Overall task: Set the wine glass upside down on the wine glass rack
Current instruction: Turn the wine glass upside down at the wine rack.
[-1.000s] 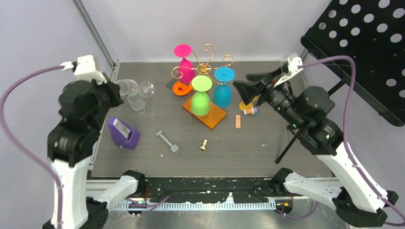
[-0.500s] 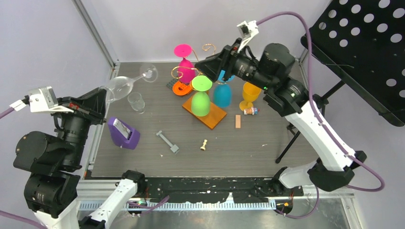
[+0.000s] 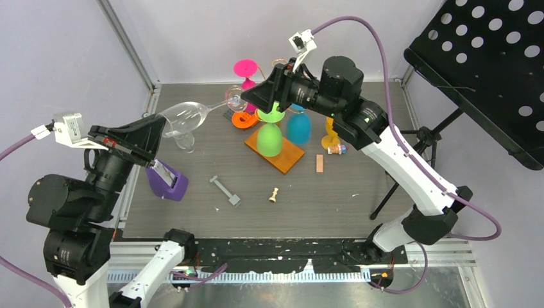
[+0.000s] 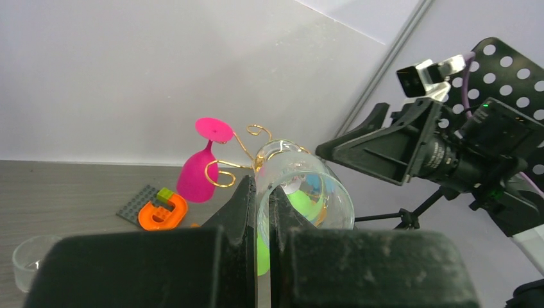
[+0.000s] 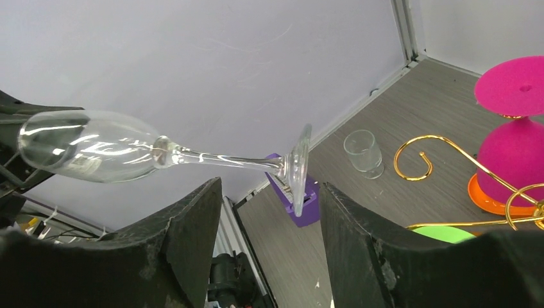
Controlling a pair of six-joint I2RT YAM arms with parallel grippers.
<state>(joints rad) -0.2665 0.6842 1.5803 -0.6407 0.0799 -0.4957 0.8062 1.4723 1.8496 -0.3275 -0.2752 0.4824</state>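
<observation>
A clear wine glass (image 3: pixel 189 117) lies sideways in the air, foot (image 3: pixel 234 101) pointing right. My left gripper (image 3: pixel 156 131) is shut on the bowl's rim (image 4: pixel 308 192), one finger (image 4: pixel 242 199) outside and one inside. My right gripper (image 3: pixel 253 97) is open right at the foot. In the right wrist view the foot (image 5: pixel 296 168) hangs between the spread fingertips (image 5: pixel 212 192), touching neither. The wine glass rack has gold curled arms (image 4: pixel 240 144) and a wooden base (image 3: pixel 290 157). It carries inverted pink (image 3: pixel 247 70), green (image 3: pixel 269 138) and blue (image 3: pixel 298 127) glasses, partly hidden by my right arm.
On the table are a purple block (image 3: pixel 167 179), a small clear tumbler (image 3: pixel 184 140), an orange brick piece (image 3: pixel 244 119), a grey tool (image 3: pixel 224 190), a chess piece (image 3: pixel 274 194) and a small wooden block (image 3: pixel 319 163). An orange glass (image 3: pixel 330 133) stands right of the rack. A black perforated stand (image 3: pixel 487 70) fills the far right.
My left arm has carried the wine glass rightward toward the rack. My right gripper has swung left and now sits at the glass's foot.
</observation>
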